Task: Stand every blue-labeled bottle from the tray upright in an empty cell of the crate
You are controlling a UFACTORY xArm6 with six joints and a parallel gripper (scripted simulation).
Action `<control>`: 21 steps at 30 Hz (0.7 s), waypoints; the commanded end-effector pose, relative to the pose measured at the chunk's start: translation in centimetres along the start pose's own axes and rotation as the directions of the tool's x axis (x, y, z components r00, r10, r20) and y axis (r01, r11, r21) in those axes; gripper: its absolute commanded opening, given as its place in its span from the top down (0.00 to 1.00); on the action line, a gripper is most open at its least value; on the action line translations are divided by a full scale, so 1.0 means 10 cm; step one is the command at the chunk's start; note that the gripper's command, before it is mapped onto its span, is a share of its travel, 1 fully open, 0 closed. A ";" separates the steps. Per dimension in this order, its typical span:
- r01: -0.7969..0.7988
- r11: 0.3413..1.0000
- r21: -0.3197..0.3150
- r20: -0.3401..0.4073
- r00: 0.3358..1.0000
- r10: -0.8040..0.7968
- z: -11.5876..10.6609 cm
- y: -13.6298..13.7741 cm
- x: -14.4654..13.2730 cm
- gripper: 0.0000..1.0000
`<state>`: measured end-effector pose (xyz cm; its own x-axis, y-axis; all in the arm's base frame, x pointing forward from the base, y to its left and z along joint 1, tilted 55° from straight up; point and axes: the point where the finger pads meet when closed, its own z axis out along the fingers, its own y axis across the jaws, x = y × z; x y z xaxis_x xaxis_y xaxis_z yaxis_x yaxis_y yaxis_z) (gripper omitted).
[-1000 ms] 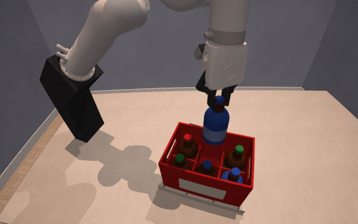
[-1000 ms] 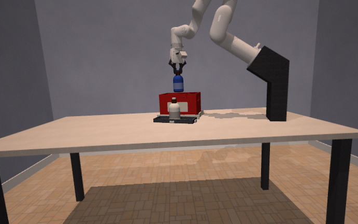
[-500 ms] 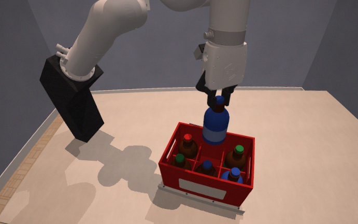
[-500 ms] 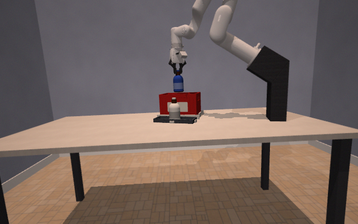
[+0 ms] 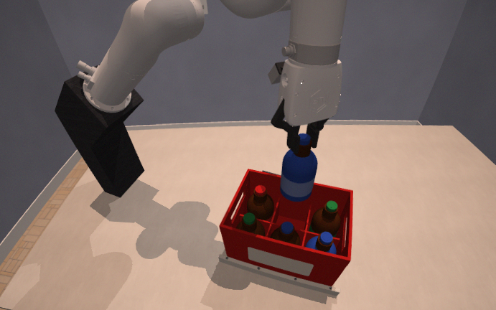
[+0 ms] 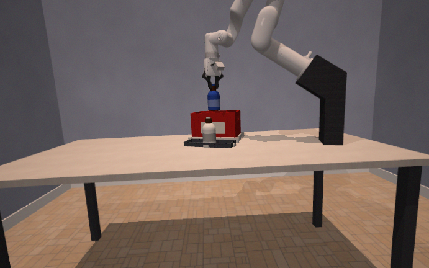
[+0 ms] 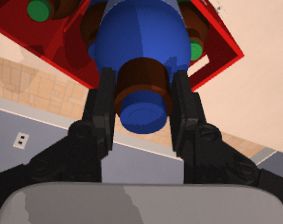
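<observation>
My gripper (image 5: 303,143) (image 6: 213,85) (image 7: 143,87) is shut on the neck of a blue-labeled bottle (image 5: 299,167) (image 6: 213,99) (image 7: 142,40) with a blue cap. It holds the bottle upright above the back middle cell of the red crate (image 5: 237,243) (image 6: 231,116) (image 7: 227,55); that cell looks empty. The other cells hold a red-capped bottle (image 5: 260,208), a green-capped bottle (image 5: 326,221), another green-capped bottle (image 5: 249,219), a brown bottle with a blue cap (image 5: 286,228) and a blue-labeled bottle (image 5: 326,238). A white bottle (image 6: 208,129) stands upright on the dark tray (image 6: 189,144).
The crate's walls and thin red dividers surround the cell below the bottle. A light rail (image 5: 276,273) runs along the crate's base. The tray lies beside the crate in the exterior view. The arm's black pedestal (image 5: 105,153) (image 6: 333,110) stands well to the side.
</observation>
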<state>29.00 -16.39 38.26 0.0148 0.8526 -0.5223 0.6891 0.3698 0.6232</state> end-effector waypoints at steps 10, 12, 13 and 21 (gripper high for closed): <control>0.000 1.000 -0.003 0.003 1.000 0.000 0.09 0.01 -0.01 1.00; 0.000 1.000 -0.003 0.003 1.000 0.000 0.12 0.01 -0.01 1.00; 0.000 1.000 -0.003 0.003 1.000 0.000 0.13 0.01 -0.01 1.00; 0.000 1.000 -0.003 0.003 1.000 0.000 0.20 0.01 -0.01 1.00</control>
<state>30.29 -17.05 37.27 0.0153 0.8523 -0.5228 0.6885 0.3702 0.6237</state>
